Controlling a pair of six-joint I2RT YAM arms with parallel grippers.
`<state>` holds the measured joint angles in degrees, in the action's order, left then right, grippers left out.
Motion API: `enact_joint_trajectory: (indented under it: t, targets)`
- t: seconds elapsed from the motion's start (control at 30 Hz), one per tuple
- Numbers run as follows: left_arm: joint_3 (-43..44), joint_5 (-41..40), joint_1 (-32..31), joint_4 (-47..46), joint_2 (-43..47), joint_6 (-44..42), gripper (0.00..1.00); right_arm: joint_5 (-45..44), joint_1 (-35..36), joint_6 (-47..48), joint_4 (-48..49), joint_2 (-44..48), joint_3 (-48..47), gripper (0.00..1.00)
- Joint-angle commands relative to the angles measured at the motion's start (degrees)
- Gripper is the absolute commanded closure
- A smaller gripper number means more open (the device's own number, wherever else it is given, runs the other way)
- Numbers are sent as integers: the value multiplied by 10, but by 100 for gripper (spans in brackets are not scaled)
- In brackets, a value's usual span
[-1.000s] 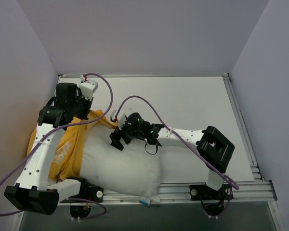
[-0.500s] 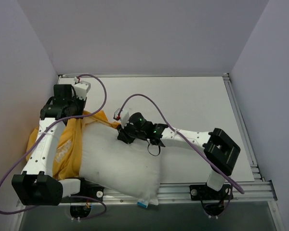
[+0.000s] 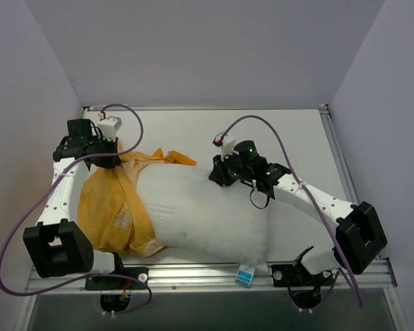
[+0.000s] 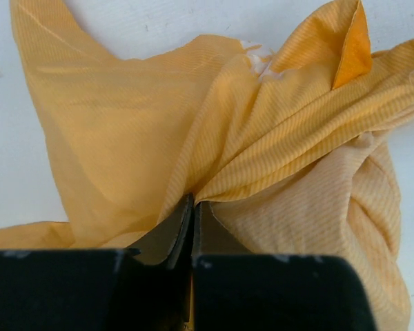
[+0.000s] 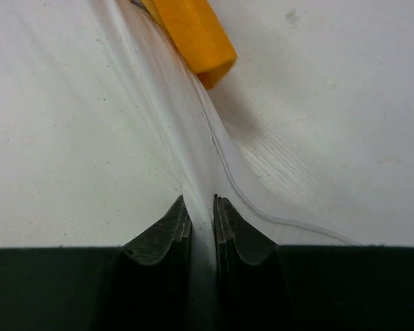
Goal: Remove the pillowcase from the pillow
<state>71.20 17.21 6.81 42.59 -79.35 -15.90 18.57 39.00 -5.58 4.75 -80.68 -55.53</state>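
Note:
The white pillow (image 3: 200,214) lies across the table with its blue-and-white tag (image 3: 245,274) at the near edge. The orange-yellow pillowcase (image 3: 110,207) is bunched over the pillow's left end, and a loose flap trails along the far side. My left gripper (image 3: 112,158) is at the back left, shut on a fold of the pillowcase (image 4: 262,138). Its fingers (image 4: 183,221) are pressed together on the cloth. My right gripper (image 3: 215,176) is at the pillow's far edge, shut on a ridge of the pillow's (image 5: 90,138) white fabric. An orange tip of the pillowcase (image 5: 193,34) lies just ahead of it.
The white table (image 3: 290,138) is boxed in by grey walls on the left, back and right. An aluminium rail (image 3: 186,274) runs along the near edge by the arm bases. Purple cables (image 3: 310,200) loop over both arms.
My right gripper shut on the pillow and pulled it right. My left gripper drew back and left with the pillowcase. More white pillow now shows, and the tag has moved right.

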Motion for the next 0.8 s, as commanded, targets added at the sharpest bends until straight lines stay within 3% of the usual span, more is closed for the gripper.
enact_joint_trajectory:
  t: [0.0, 0.17, 0.37, 0.77]
  targets:
    - [46, -139, 78, -101, -14, -65, 93, -94, -87, 37, -178, 50, 17, 100]
    - [57, -128, 105, -98, -24, -77, 87, -111, -138, 43, -202, 70, 9, 100]
    - [81, -132, 137, -99, -42, -90, 93, -225, -172, 49, -245, 76, -35, 100]
    - [81, -143, 161, -110, -65, -126, 95, -269, -243, 41, -266, 97, -70, 100]
